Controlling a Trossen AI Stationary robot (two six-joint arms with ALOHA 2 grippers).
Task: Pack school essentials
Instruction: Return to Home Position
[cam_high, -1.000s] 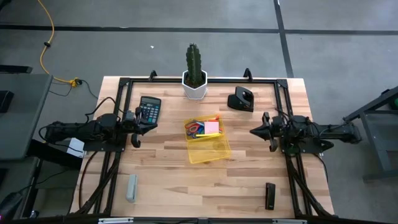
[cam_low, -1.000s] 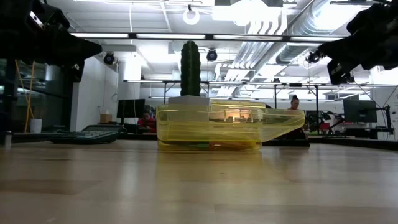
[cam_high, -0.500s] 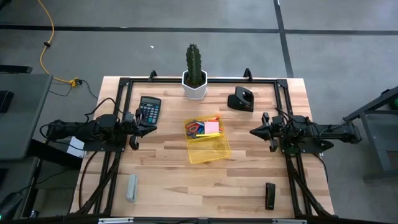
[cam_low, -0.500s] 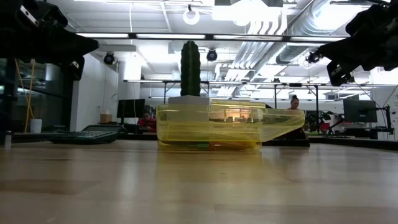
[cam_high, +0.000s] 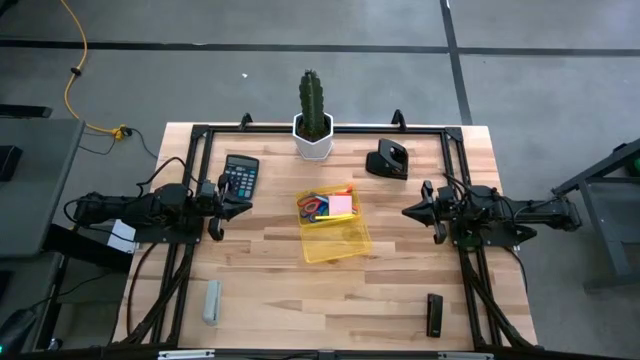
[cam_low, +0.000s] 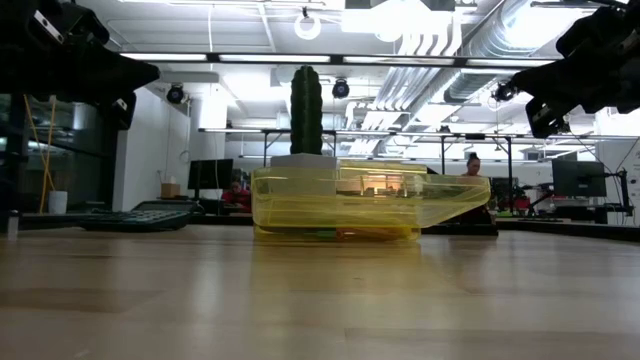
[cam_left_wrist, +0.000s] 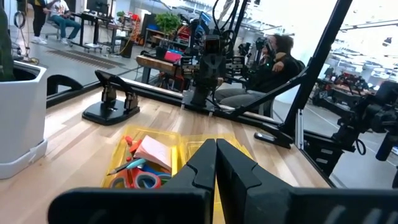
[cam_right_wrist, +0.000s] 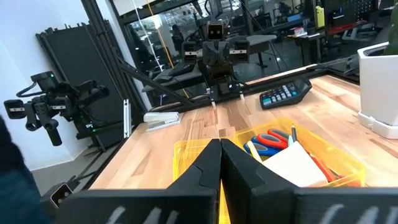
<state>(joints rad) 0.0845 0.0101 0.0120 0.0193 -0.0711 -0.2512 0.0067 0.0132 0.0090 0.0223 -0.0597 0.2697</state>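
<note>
Wooden tabletop (cam_high: 270, 285) carries a translucent yellow plastic box (cam_high: 340, 243) at centre. A pink sticky-note pad (cam_high: 342, 204), blue-handled scissors (cam_left_wrist: 148, 182) and red-handled scissors (cam_right_wrist: 274, 138) lie inside its far end. Left hand (cam_high: 243, 204) is clenched and empty, near the black calculator (cam_high: 240, 172). Right hand (cam_high: 408, 212) is clenched and empty, on the box's opposite side and apart from it.

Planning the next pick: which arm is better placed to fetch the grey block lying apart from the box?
Left. The grey block lies on the table's side nearest the left gripper; the right gripper sits beyond the yellow box, clearly farther off.
</note>
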